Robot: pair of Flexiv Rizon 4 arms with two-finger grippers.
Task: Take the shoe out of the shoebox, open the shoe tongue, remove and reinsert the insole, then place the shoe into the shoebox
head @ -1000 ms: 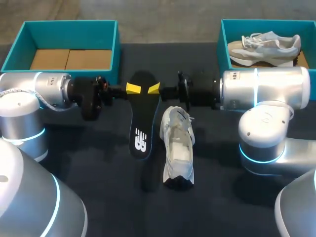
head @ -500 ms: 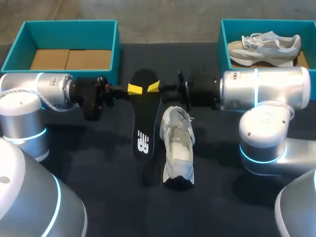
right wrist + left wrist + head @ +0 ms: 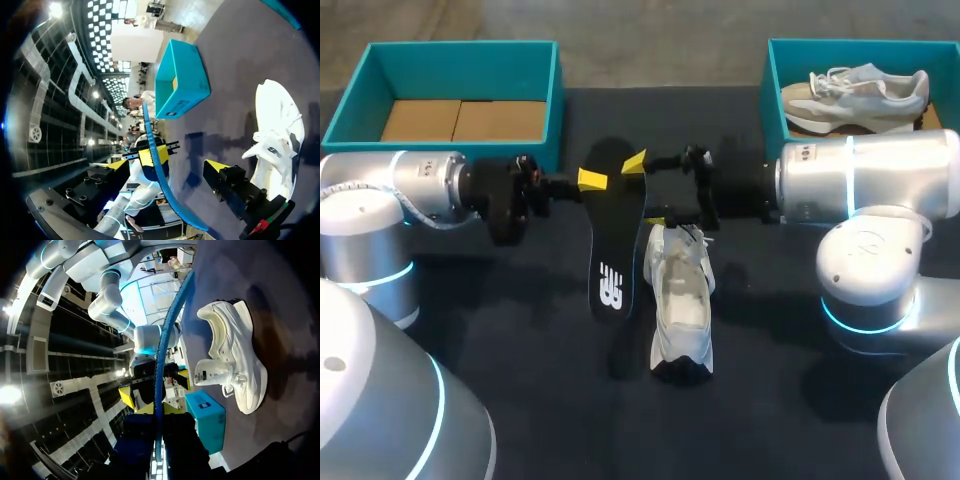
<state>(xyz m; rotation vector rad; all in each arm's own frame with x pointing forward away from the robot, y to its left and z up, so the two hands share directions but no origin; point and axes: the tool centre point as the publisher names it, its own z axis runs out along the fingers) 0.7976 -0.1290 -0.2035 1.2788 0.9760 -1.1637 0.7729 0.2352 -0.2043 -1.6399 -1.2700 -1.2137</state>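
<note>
A black insole [image 3: 610, 240] hangs edge-up above the dark table, its toe end pinched by my left gripper [image 3: 590, 180], which comes in from the left. In the left wrist view the insole [image 3: 160, 355] shows as a thin blue edge running out from between that gripper's [image 3: 156, 407] fingers. My right gripper [image 3: 646, 190] stands open beside the insole's toe end, one yellow tip above and one below, touching nothing. From its own wrist the right gripper [image 3: 167, 167] has its fingers spread wide around the insole's edge [image 3: 156, 165]. The white shoe [image 3: 680, 300] lies on the table right of the insole.
A teal shoebox [image 3: 548, 100] with a cardboard floor stands at the back left. A second teal box [image 3: 772, 85] at the back right holds another pale shoe [image 3: 855, 95]. Both arms meet over the table's middle.
My right gripper has let go of the insole and spread wide, drawing slightly back to the right. The insole, held only by the left gripper, has swung a little toward the shoe.
</note>
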